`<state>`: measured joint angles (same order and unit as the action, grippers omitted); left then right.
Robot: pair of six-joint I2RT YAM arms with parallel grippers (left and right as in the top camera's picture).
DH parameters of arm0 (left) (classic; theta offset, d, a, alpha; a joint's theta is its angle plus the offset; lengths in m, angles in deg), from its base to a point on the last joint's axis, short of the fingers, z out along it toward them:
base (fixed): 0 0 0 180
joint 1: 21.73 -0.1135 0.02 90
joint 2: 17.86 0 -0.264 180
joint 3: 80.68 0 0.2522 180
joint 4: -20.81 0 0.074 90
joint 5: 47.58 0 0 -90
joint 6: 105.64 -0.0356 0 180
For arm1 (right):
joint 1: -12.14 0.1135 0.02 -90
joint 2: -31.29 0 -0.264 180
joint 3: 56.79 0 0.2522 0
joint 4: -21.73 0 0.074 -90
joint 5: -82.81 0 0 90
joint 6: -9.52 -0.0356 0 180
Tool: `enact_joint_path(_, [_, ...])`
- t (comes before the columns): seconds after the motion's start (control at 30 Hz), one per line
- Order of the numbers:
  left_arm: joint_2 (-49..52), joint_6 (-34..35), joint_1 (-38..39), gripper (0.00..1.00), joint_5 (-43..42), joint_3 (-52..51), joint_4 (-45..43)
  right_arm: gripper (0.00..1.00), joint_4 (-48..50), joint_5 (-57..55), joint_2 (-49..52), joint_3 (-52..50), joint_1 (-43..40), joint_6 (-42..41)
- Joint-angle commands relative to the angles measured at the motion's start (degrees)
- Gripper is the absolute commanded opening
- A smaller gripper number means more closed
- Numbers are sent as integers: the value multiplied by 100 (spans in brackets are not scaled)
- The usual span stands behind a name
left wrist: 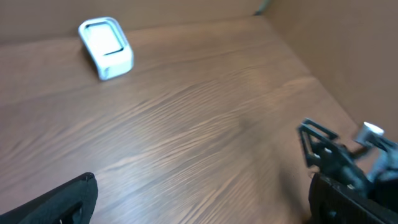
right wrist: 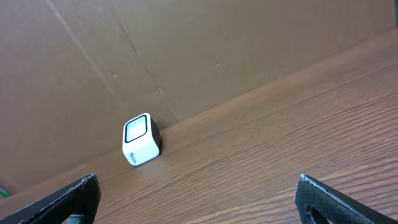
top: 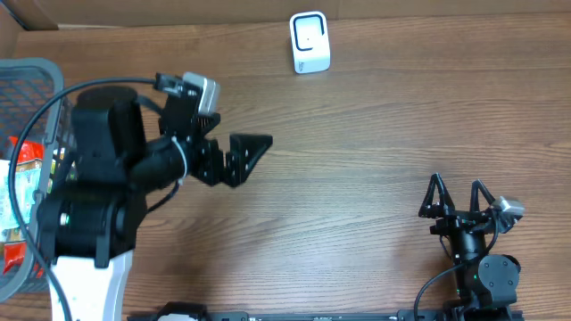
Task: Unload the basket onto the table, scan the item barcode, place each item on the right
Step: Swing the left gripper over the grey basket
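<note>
Left gripper [top: 250, 159] released, empty, just right of the basket [top: 40, 69] at the left edge; you see packaged items [top: 20, 169] inside. Right gripper [top: 456, 192] released, empty, near right. Scanner [top: 310, 42] stands by the far edge; wide tabletop [top: 357, 143] separates all three.

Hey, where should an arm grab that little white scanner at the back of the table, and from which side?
Probably by its two side walls, coming straight down from above. The scanner stands upright and alone on the table, its window facing up, so a side grip keeps off the window. The cardboard wall close behind leaves little room for a rear approach.
</note>
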<state>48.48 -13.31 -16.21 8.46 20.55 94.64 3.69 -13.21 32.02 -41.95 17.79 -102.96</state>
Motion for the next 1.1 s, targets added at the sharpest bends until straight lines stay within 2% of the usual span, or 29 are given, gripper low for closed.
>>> enact_joint_path(0.0, [313,466,-26,100,1038,501,107,100,26,-37,-50,-63,-11,-15])
enact_joint_path(0.17, [868,892,-33,100,2774,1762,804,100,26,-37,-50,-63,-11,-15])
enact_joint_path(0.37, [1386,1211,-402,94,3969,3239,1593,100,26,-37,-50,-63,-11,-15])
enact_joint_path(0.5, [1456,1519,-1165,93,4323,3722,1639,100,26,-37,-50,-63,-11,-15])
enact_joint_path(0.63, [1451,1969,-2159,95,4776,3877,1602,100,26,-37,-50,-63,-11,-15])
enact_joint_path(0.7, [1453,2002,-2658,100,4793,3877,1578,100,26,-37,-50,-63,-11,-15])
enact_joint_path(0.83, [1528,2000,-3480,100,4793,3869,1539,100,26,-37,-50,-63,-11,-15])
enact_joint_path(1.07, [1888,1998,-4258,100,4787,3827,1606,100,26,-37,-50,-63,-11,-15])
